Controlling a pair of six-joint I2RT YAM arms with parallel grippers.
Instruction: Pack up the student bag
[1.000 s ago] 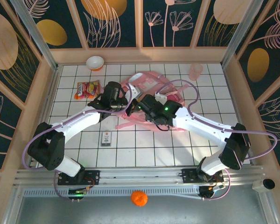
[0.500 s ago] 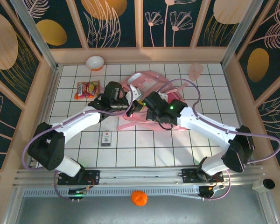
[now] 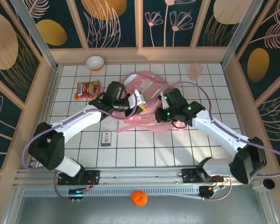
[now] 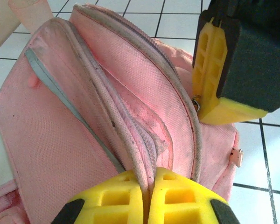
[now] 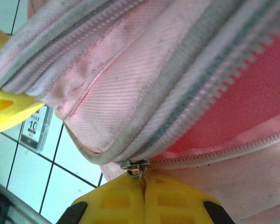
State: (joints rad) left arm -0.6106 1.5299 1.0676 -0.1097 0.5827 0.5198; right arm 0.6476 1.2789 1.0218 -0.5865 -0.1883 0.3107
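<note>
The left claw point(image 4: 148, 186) is clenched on the student bag point(image 4: 84, 116), its yellow pads pinching a ridge of zipper tape and pink fabric that runs straight away from the fingertips. The right claw point(image 5: 143, 191) is clenched too, gripping the small metal zipper pull point(image 5: 133, 168) at the end of a partly parted zipper; the darker pink inside shows just beyond its pads. From the left wrist, the right claw point(image 4: 219, 70) sits ahead and to the right, touching the bag's outer seam.

From above, the bag point(image 3: 144, 81) lies on the white tiled tabletop point(image 3: 205, 93), between the two claws and past them. Its long axis runs roughly near to far with a slight lean. The rounded end points away from the arms, and loose straps trail back toward the left claw point(image 3: 139, 100) side.

A snack packet point(image 3: 87, 88) lies well left of the left claw, and a small card point(image 3: 106, 138) lies behind it, nearer the bases.
</note>
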